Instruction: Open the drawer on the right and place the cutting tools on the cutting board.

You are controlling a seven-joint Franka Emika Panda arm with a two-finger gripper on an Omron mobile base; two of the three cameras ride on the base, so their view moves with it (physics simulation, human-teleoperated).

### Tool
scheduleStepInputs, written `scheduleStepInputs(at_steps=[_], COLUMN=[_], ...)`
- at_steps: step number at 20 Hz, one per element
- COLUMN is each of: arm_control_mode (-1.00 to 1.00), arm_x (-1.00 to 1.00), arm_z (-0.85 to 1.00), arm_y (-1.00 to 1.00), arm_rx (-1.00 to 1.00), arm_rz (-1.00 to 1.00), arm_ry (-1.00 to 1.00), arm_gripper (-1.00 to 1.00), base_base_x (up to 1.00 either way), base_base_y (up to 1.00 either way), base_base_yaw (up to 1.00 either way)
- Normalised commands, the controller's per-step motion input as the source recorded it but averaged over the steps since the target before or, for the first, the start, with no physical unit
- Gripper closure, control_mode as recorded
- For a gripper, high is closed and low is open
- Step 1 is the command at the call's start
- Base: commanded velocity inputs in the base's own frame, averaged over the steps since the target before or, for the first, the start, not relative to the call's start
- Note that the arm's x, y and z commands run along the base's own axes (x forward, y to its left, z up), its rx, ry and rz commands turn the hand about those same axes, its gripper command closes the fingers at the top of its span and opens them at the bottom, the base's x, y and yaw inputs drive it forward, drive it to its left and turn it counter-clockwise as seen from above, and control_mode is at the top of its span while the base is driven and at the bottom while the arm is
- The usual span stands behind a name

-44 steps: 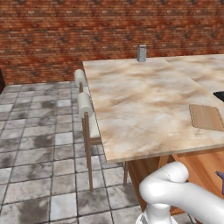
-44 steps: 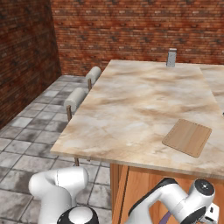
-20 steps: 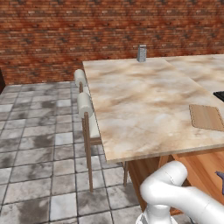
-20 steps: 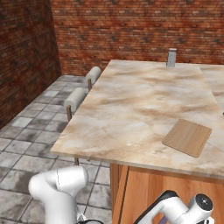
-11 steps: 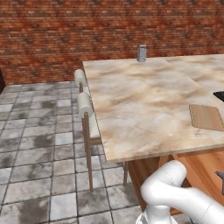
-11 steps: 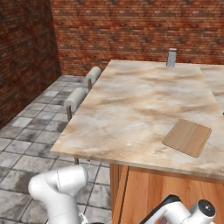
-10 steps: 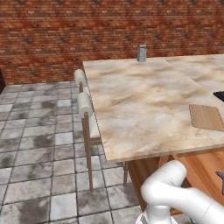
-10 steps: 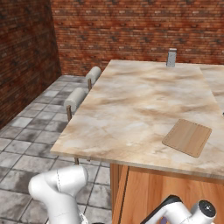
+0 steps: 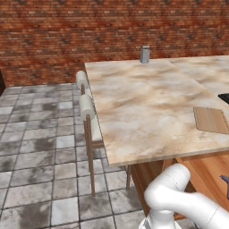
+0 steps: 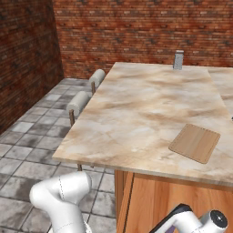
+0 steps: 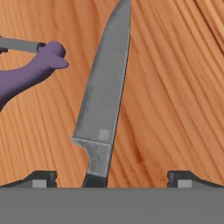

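In the hand view my gripper [image 11: 111,179] is open, with its fingertips [image 11: 41,178] far apart, just above the drawer's orange-brown wooden floor [image 11: 175,87]. The knife [image 11: 105,96] lies between them, grey blade pointing away and dark handle at the bottom edge. The bluish-purple forked tool [image 11: 30,76] lies to its left, apart from the blade. The open drawer [image 9: 203,172] shows under the counter edge, with a bit of the purple tool [image 9: 225,181] at the frame's right edge. On the marbled countertop, the light-tan cutting board [image 9: 211,120] [image 10: 195,143] lies bare.
Two chairs [image 9: 87,107] stand along the counter's left side over a grey tiled floor. A small grey canister [image 9: 144,54] [image 10: 178,59] stands at the counter's far edge, in front of a brick wall. A dark object [image 9: 225,97] sits at the counter's right edge.
In the right base view the arm's forearm and hand have sunk lower into the drawer. Counter, board and chairs have not moved.
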Motion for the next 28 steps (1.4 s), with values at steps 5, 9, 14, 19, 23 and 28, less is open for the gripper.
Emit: scheduleStepInputs(at_steps=[5, 9, 14, 19, 23, 28], arm_control_mode=[-1.0, -1.0, -1.0, -1.0, -1.0, -1.0], arm_x=[0.0, -0.08, 0.0, 0.0, 0.0, 0.01], arm_z=[-0.12, -0.14, -0.1, 0.0, -0.02, -0.04], arm_y=[0.01, 0.15, 0.15, 0.0, 0.1, 0.2], arm_rx=[0.0, 0.0, 0.0, 0.0, 0.0, 0.0], arm_rz=[0.0, 0.0, 0.0, 0.0, 0.0, -0.01], arm_ry=[0.0, 0.0, 0.0, 0.0, 0.0, 0.0], arm_gripper=[-1.0, -1.0, -1.0, -1.0, -1.0, -1.0], base_base_x=[0.0, 0.0, 0.0, 0.0, 0.0, 0.0], base_base_y=[0.0, 0.0, 0.0, 0.0, 0.0, 0.0], base_base_yaw=[0.0, 0.0, 0.0, 0.0, 0.0, 0.0])
